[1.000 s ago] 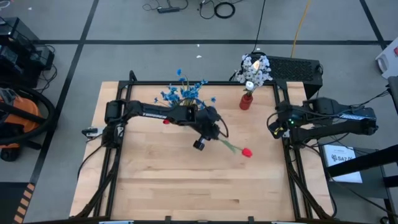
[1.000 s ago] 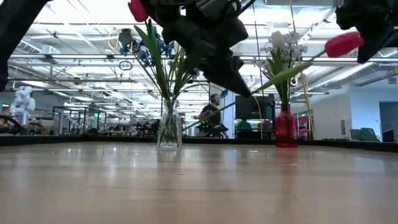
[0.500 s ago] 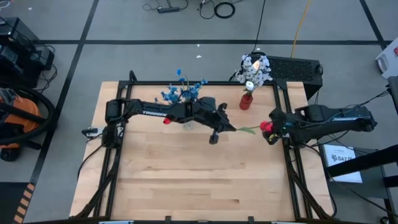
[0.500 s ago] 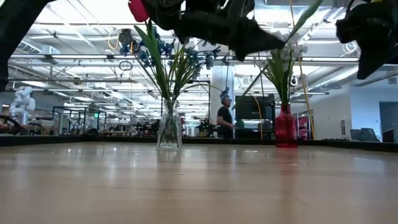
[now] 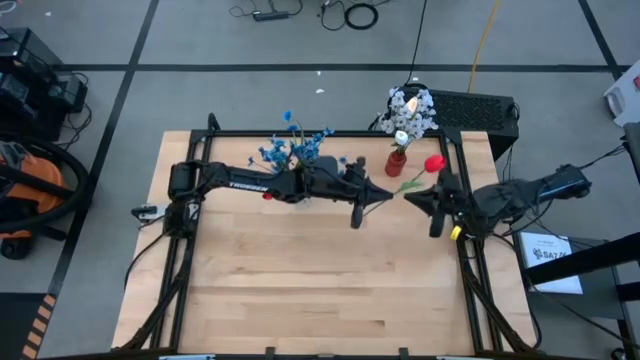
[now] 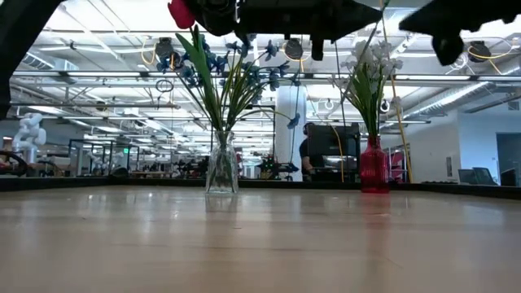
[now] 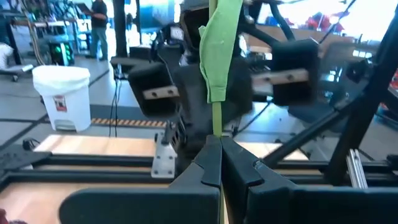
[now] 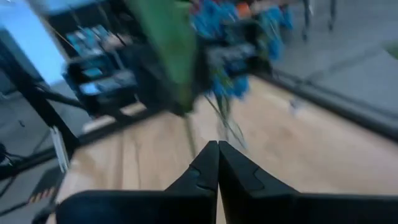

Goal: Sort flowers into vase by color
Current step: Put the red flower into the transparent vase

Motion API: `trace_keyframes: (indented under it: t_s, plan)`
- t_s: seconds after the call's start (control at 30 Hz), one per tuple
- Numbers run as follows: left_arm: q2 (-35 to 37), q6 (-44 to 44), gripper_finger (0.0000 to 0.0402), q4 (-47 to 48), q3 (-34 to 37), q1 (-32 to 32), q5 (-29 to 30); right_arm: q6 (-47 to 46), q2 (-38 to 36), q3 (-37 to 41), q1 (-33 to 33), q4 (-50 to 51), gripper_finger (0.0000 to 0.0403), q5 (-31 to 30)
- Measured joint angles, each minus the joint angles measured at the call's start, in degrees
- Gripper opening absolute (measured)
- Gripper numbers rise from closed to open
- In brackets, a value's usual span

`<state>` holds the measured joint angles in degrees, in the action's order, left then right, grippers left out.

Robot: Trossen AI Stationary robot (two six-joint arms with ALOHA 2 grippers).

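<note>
I've got the left gripper (image 5: 385, 196) reached out over the back half of the table (image 5: 300, 290), fingers pinched tight on the green stem of the red flower (image 5: 433, 163) — the bloom hangs in the air just right of the red vase (image 5: 396, 164), close to the table's back right corner. The right gripper (image 5: 412, 199) sits nose to nose with mine, fingers pressed together; from the wrist I can't tell if it has the stem, the green leaf in front is all blur.

Room: the whole front half of the wood is open. Tight spots are at the back edge — the clear vase (image 6: 221, 166) with the blue flowers (image 5: 295, 148) stands under the left arm, the red vase with the white flowers (image 5: 411, 110) just beyond both grippers. The black frame rail runs right under the right arm.

Hidden: from above, the left arm covers the clear vase almost entirely. In the low view both grippers are cut off at the top, only dark shapes, plus a second red bud (image 6: 180, 13) at the upper edge by the blue bunch. A person shows far back in the room, partly behind a screen.

Writing: white lettering on the left arm, too small for me to read. A white bin (image 7: 61, 96) beyond the table has a label, unreadable.
</note>
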<state>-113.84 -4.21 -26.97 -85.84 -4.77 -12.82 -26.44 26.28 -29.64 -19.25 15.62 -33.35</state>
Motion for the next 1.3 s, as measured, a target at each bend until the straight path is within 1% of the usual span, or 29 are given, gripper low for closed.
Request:
trace_keyframes:
  t_s: [0.07,0.13,0.3,0.5,0.63,0.73,0.93,1.0,1.07,1.13,1.23,1.3]
  plan:
    - [0.0,0.0,0.0,-1.05,0.0,-0.21,0.03,4.43,0.68,2.0,0.0,-7.96,0.0,0.38]
    - [0.0,-0.02,0.0,-1.68,0.0,-0.32,0.04,7.41,1.0,2.54,0.0,-11.13,0.0,0.43]
    - [0.02,0.01,0.0,-2.77,0.0,-0.4,0.02,11.34,1.07,2.48,0.0,-15.14,0.0018,0.29]
    - [0.04,0.01,0.0,-2.77,0.0,-0.23,-0.01,15.31,2.88,2.46,0.02,-17.92,0.0068,-0.06]
    - [0.04,0.02,0.0,-2.77,0.0,-0.1,-0.04,15.65,4.96,2.46,0.53,-18.36,0.0101,-0.12]
    - [0.04,0.0,0.0,-2.78,0.0,0.04,-0.11,16.39,6.45,2.46,1.29,-21.15,0.0119,-0.12]
    - [0.04,0.04,0.0,-2.68,0.0,0.41,-0.17,19.84,8.36,2.44,1.64,-26.67,0.0136,-0.1]
    - [0.04,0.03,0.0,-2.65,0.0,0.44,-0.17,19.86,8.46,2.44,1.64,-26.93,0.0132,-0.1]
    - [0.04,0.02,0.0,-2.58,-0.01,0.45,-0.17,19.81,8.47,2.44,1.64,-26.91,0.0117,-0.1]
    - [0.04,0.02,0.0,-2.59,0.0,0.54,-0.17,19.83,8.43,2.44,1.65,-26.98,0.0089,-0.09]
    - [0.04,0.04,0.0,-2.55,0.0,0.83,-0.07,20.28,8.44,2.44,1.66,-26.93,0.0027,0.56]
    - [0.04,0.05,0.0003,-2.49,0.0,1.11,0.07,21.12,8.47,2.44,1.62,-26.78,0.0011,0.93]
